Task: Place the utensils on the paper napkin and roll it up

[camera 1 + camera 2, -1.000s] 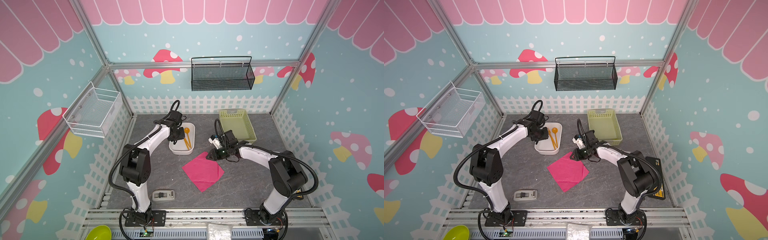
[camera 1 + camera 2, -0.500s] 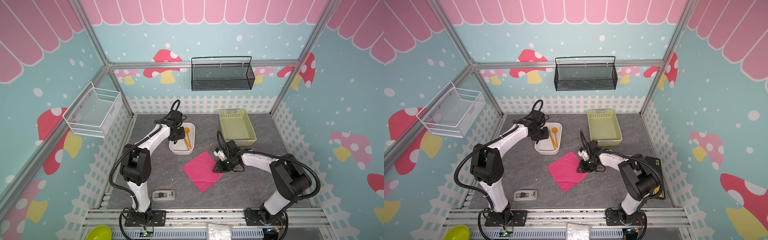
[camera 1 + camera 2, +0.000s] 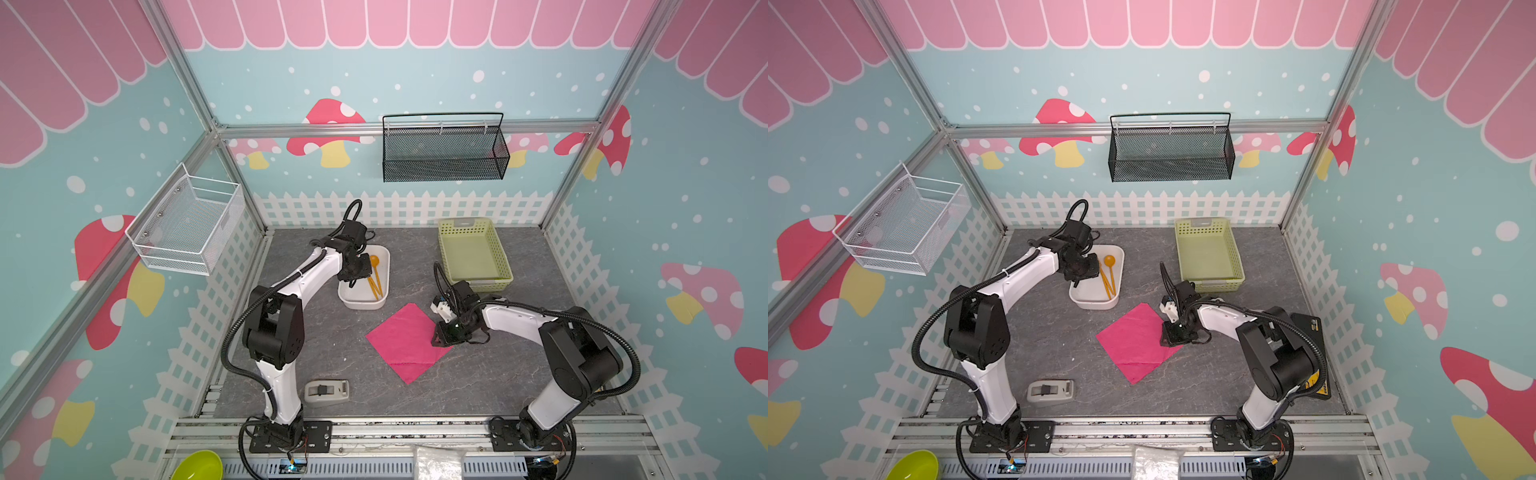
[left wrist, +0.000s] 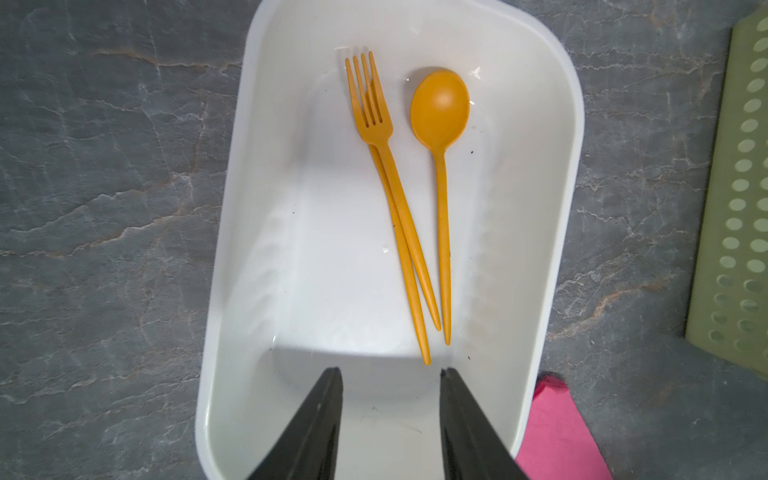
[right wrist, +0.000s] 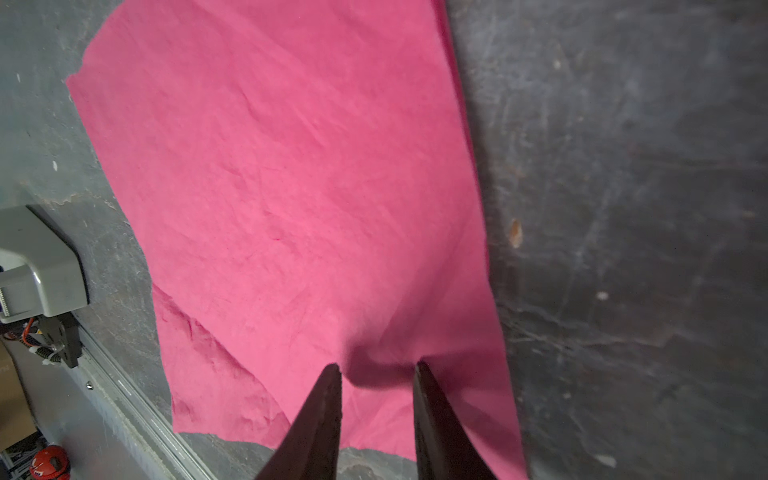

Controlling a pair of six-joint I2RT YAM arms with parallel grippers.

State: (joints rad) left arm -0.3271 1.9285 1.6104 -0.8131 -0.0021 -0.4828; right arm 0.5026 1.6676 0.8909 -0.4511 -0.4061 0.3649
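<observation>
Left of centre in a top view, our left tool (image 3: 359, 272) hangs half-open and empty above the white tub (image 4: 232, 208), where the fork (image 4: 374, 120) and spoon (image 4: 440, 108) lie with handles nearly touching, so we may snag both. At centre, our right tool (image 5: 377, 365), part-open and gripping nothing, presses the napkin (image 3: 405, 343) at its right edge. Dragging could pucker or tear it.

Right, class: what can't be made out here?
Left wrist view: the thin orange plastic fork covers a second orange handle's head.
Both top views: the left gripper hides the fork's tines.
Right wrist view: the top edge cuts the magenta paper napkin; whether the right gripper touches it is unclear.
</observation>
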